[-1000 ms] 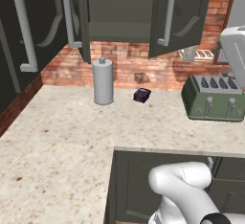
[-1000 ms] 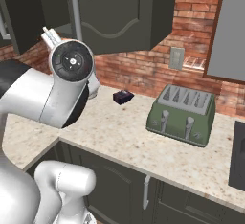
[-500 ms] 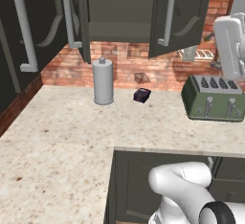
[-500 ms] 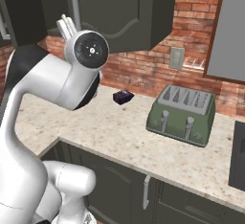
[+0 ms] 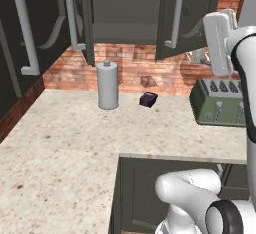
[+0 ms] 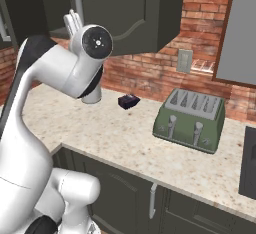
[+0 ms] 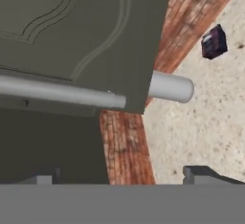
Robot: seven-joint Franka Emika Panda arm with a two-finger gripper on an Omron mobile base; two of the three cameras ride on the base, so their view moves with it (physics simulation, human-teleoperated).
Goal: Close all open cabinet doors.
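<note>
Two dark grey-green cabinet doors stand open over the counter: the left door (image 5: 88,23) and the right door (image 5: 192,13), with the bare cabinet inside (image 5: 125,8) between them. My white hand (image 5: 220,43) hangs just right of the right door, close to its outer face. The hand view looks at that door (image 7: 81,27) with its arched moulding and its silver bar handle (image 7: 57,91). My gripper (image 7: 124,176) is open, its tips wide apart and holding nothing. From the right, the arm (image 6: 90,43) rises in front of the same door (image 6: 142,13).
On the counter (image 5: 60,143) stand a grey paper-towel roll (image 5: 107,85), a small dark box (image 5: 148,99) and a green toaster (image 6: 192,118). More cabinet doors with bar handles (image 5: 25,28) line the left wall. A brick wall runs behind.
The arm has swung up and toward the right open door; the hand now sits nearer that door. The doors and counter items have not moved.
</note>
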